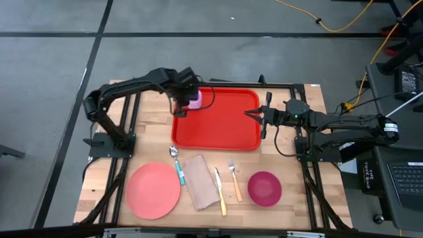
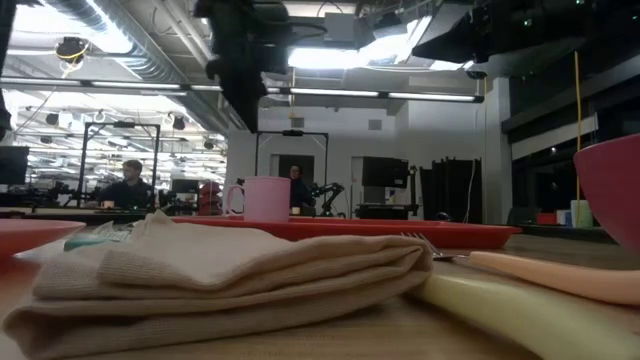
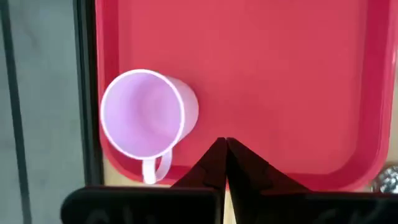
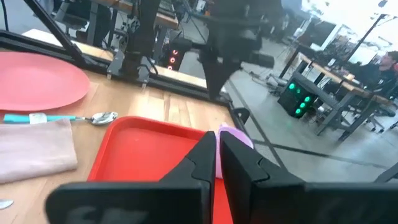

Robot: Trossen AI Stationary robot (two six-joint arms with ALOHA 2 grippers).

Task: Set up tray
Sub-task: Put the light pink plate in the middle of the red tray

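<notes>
The red tray point(image 1: 221, 122) lies flat on the middle of the table, and its rim also shows in the low view point(image 2: 400, 230). A pale pink mug point(image 1: 193, 99) stands upright in the tray's far left corner point(image 3: 146, 115), handle toward the tray's rim. My left gripper point(image 1: 178, 108) point(image 3: 224, 146) hangs shut above the tray just beside the mug, touching nothing. My right gripper point(image 1: 254, 114) point(image 4: 217, 149) is shut and points level over the tray's right rim toward the mug point(image 4: 233, 137), without touching it.
Near the table's front edge lie a round pink plate point(image 1: 153, 190), a teal-handled spoon point(image 1: 177, 165), a folded beige napkin point(image 1: 200, 182), a yellow knife point(image 1: 220, 192), an orange fork point(image 1: 234, 180) and a magenta bowl point(image 1: 264, 188). People sit in the room behind point(image 2: 125, 185).
</notes>
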